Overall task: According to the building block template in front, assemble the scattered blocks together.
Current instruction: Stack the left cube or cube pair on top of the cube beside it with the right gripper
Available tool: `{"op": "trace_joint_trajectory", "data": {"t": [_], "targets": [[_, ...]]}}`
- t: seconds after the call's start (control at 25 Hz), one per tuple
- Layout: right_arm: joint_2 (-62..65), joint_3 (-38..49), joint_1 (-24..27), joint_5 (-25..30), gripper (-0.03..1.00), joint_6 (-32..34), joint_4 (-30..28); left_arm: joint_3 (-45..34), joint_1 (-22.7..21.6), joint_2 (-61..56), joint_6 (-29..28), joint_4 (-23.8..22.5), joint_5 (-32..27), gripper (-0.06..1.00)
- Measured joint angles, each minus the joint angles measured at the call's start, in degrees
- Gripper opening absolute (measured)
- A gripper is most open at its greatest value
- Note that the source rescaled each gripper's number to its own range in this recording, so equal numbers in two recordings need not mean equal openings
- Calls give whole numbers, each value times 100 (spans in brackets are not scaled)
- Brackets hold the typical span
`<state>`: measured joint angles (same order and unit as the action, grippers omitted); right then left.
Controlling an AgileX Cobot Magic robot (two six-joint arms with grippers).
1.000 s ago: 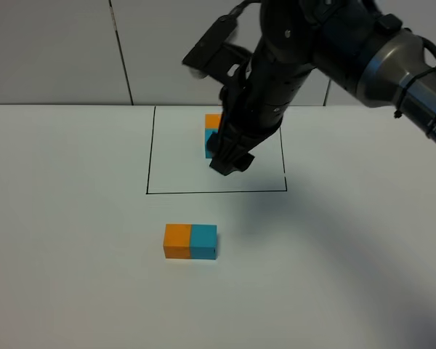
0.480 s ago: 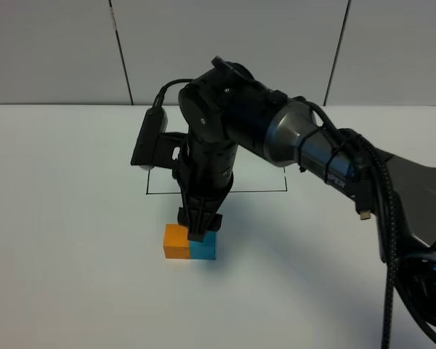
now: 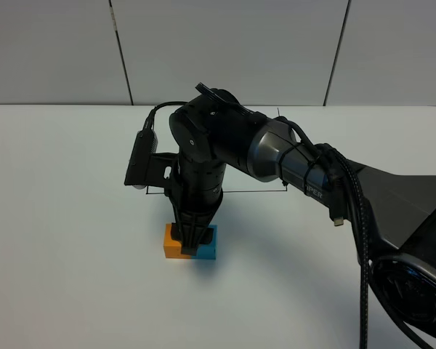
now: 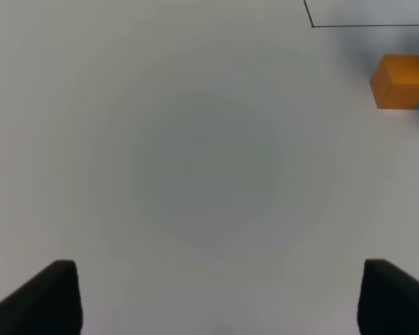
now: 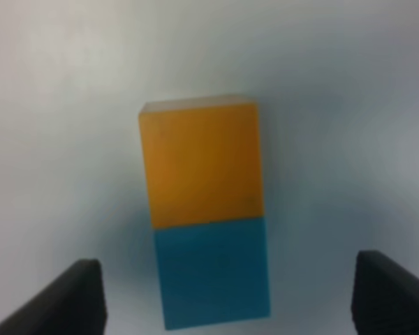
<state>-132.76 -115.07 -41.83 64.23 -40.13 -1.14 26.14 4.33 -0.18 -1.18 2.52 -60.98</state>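
Observation:
The scattered blocks lie joined near the table's front: the orange cube (image 3: 171,244) on the left, the teal cube (image 3: 209,246) on the right. My right gripper (image 3: 191,243) hangs straight over their seam. In the right wrist view the orange cube (image 5: 201,164) and the teal cube (image 5: 213,272) lie between the wide-apart fingers of the right gripper (image 5: 227,286), which is open and touches neither. My left gripper (image 4: 220,293) is open over bare table, with the orange cube (image 4: 401,80) far off. The building block template is hidden behind the right arm.
Part of the thin black drawn outline (image 3: 258,191) shows behind the right arm, and its corner (image 4: 312,25) shows in the left wrist view. The right arm's grey forearm and cables (image 3: 327,185) stretch over the table's right half. A panelled wall stands behind.
The right arm has swung from the framed area at the back toward the front and come down over the joined orange and teal pair. Its jaws stayed wide.

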Motion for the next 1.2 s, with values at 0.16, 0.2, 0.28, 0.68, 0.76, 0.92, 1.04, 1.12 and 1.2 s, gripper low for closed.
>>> {"op": "trace_joint_trajectory", "data": {"t": [0.16,0.2,0.28,0.68,0.76,0.92,1.04,1.12,1.2], "targets": [[-114,0,0,-55,91,0,4,0,0,0,0,0,0,97],[-167,0,0,-83,91,0,4,0,0,0,0,0,0,97],[-247,0,0,-129,90,-6,11,0,0,0,0,0,0,97],[-596,-343,0,-144,90,26,167,0,0,0,0,0,0,97],[-669,-348,0,-131,90,94,169,0,0,0,0,0,0,97],[-730,-348,0,-119,89,183,145,0,0,0,0,0,0,97],[-765,-352,0,-119,88,210,74,0,0,0,0,0,0,97],[-796,-352,0,-125,88,255,7,0,0,0,0,0,0,97],[-816,-352,0,-137,87,294,-14,0,0,0,0,0,0,97]]}}
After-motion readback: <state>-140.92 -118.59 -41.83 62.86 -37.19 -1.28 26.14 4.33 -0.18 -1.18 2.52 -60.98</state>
